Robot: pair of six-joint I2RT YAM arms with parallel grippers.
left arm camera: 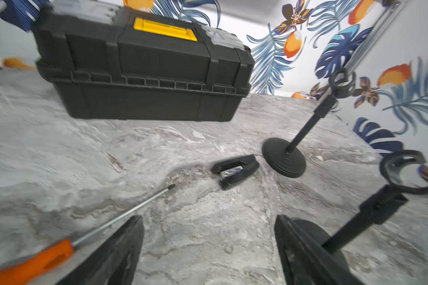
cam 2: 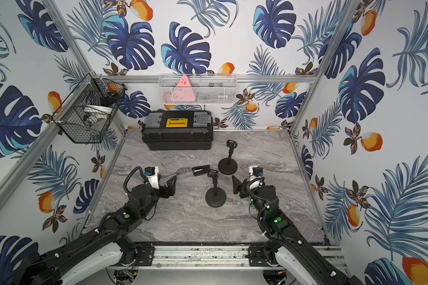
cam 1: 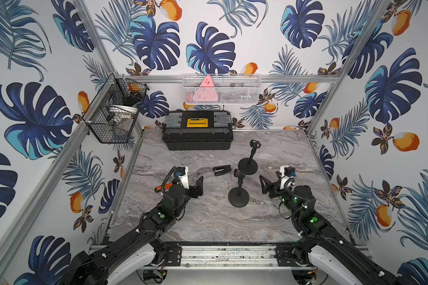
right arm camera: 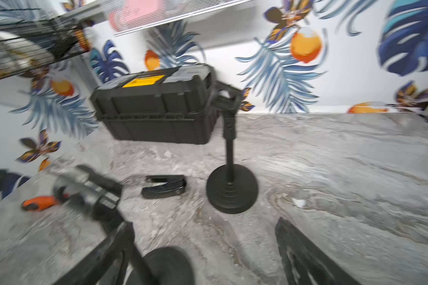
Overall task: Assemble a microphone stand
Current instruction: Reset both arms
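Top views both show two black microphone stands upright on the marble tabletop (cam 1: 208,222), each with a round base, a pole and a clip holder on top. The nearer stand (cam 1: 238,191) sits roughly between the two grippers and touches neither. The farther stand (cam 1: 248,161) is just behind it, toward the back wall. A black stapler (cam 1: 222,170) lies flat near both stands, on the left arm's side.

The left gripper (cam 1: 198,186) hangs over the table with its jaws spread wide and nothing between them, which the left wrist view also shows. The right gripper (cam 1: 266,188) faces the nearer stand from the opposite side, jaws likewise wide apart and empty. The right wrist view is blurred.

An orange-handled screwdriver (cam 1: 164,186) lies beside the left gripper, partly hidden by the arm. A closed black toolbox (cam 1: 197,134) with a yellow handle rests against the back wall. A black wire basket (cam 1: 113,116) and a white mesh basket (cam 1: 221,90) hang on the walls.
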